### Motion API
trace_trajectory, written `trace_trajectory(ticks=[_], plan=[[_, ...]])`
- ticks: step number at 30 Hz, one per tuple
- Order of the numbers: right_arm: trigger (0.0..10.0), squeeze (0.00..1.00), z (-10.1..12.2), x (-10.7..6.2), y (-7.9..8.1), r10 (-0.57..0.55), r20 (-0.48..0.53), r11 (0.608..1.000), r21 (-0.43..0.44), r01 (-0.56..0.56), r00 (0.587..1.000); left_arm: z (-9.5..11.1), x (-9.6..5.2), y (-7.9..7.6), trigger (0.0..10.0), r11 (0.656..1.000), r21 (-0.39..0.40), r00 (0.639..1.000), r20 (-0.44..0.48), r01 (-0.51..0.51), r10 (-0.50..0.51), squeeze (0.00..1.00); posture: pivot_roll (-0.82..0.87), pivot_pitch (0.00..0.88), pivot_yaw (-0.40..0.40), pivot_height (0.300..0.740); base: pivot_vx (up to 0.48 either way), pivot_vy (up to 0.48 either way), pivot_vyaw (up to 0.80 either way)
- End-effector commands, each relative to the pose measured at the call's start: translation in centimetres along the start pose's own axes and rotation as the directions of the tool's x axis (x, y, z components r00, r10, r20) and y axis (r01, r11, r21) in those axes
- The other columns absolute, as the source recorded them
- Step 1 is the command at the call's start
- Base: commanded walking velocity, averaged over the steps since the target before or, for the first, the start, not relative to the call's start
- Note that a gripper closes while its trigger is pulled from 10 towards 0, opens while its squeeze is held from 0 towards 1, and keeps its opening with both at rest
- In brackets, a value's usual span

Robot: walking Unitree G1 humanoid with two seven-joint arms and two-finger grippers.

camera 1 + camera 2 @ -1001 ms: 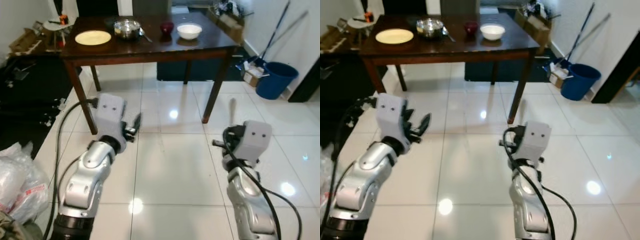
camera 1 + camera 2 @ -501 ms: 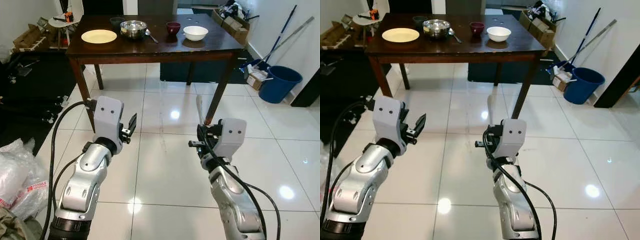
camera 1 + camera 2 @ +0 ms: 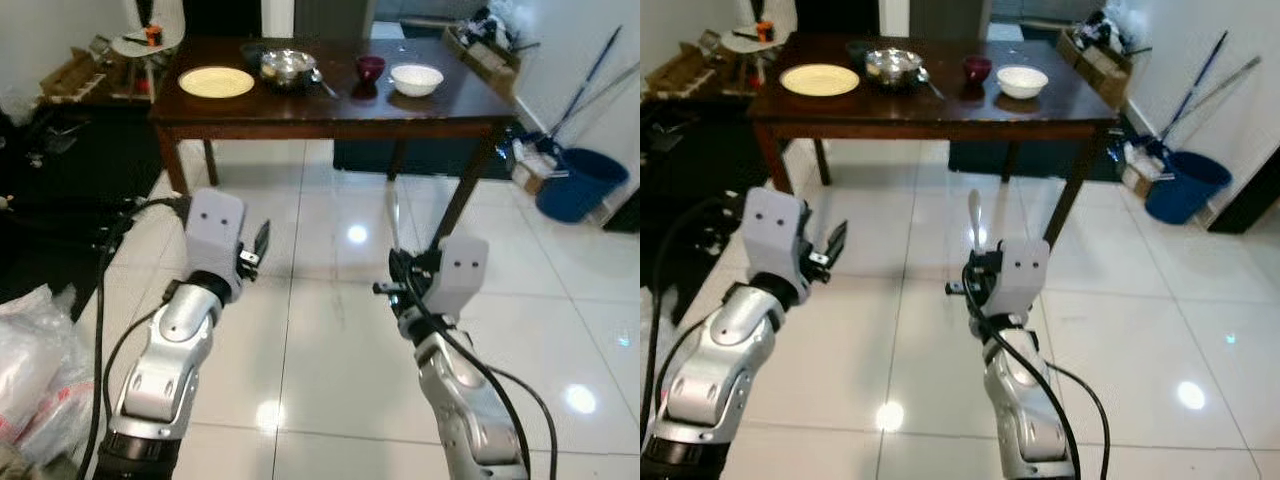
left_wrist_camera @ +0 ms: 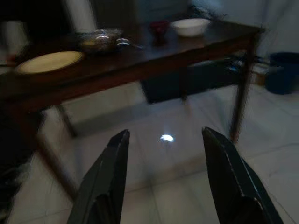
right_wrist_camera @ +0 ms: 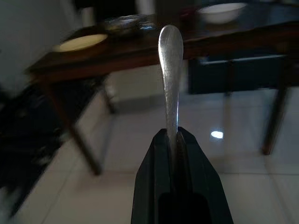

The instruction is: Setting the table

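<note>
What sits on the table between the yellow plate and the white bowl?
In the eye views, a metal bowl with a spoon beside it, then a dark red cup.

Silver utensil handle (image 5: 170, 70): slim, upright, clamped between the right hand (image 5: 175, 140) fingers. Dark worktop (image 3: 940, 108) beyond: yellow plate (image 3: 820, 80), steel bowl (image 3: 892, 66), maroon cup (image 3: 977, 67), white bowl (image 3: 1022, 81).

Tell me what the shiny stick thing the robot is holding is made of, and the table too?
The utensil handle clamped in the right end effector looks like polished metal, probably steel: it is silvery and catches the light. The table looks like dark, glossy varnished wood: deep brown, with the dishes faintly mirrored in its top.
</note>
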State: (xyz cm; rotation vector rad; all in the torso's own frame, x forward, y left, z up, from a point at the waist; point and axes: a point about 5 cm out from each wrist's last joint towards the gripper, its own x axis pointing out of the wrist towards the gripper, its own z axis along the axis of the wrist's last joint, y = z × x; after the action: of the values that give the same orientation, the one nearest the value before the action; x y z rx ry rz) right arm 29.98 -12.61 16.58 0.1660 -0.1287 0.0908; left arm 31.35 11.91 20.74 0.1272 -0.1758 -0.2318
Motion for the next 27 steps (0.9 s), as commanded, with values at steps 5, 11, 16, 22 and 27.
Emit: trace_trajectory(ticks=[5, 11, 16, 22, 27], plan=[[10.0, 0.0, 0.12, -0.1, -0.48, -0.026, 0.006, 1.0, 0.0, 0.026, 1.0, -0.07, -0.09, -0.4, 10.0, 1.0, 0.005, 1.0, 0.006, 0.024, -0.024, 0.0, -0.05, 0.044, 0.057, 0.74, 0.472, 0.0, -0.79], [10.0, 0.0, 0.08, -0.14, -0.63, -0.037, 0.006, 0.999, -0.002, 0.037, 0.999, -0.08, -0.04, -0.42, 10.0, 1.0, 0.006, 1.0, 0.008, 0.028, -0.028, 0.0, -0.06, 0.043, 0.06, 0.74, 0.471, 0.0, -0.8], [10.0, 0.0, 0.09, -0.16, -0.76, -0.043, 0.008, 0.999, -0.003, 0.043, 0.999, -0.06, 0.04, -0.48, 10.0, 0.999, 0.007, 0.999, 0.011, 0.031, -0.031, 0.0, -0.06, 0.044, 0.061, 0.74, 0.472, 0.0, -0.49], [10.0, 0.0, 0.1, -0.13, -0.68, -0.04, 0.009, 0.999, -0.003, 0.04, 0.999, -0.08, 0.09, -0.5, 10.0, 0.999, 0.007, 0.999, 0.013, 0.032, -0.032, 0.0, -0.06, 0.042, 0.061, 0.74, 0.472, 0.0, 0.0], [10.0, 0.0, 0.14, -0.13, -0.64, -0.038, 0.012, 0.999, -0.003, 0.038, 0.999, -0.08, 0.1, -0.48, 10.0, 0.999, 0.006, 0.999, 0.014, 0.033, -0.033, 0.0, -0.07, 0.042, 0.063, 0.74, 0.472, 0.0, 0.0]])
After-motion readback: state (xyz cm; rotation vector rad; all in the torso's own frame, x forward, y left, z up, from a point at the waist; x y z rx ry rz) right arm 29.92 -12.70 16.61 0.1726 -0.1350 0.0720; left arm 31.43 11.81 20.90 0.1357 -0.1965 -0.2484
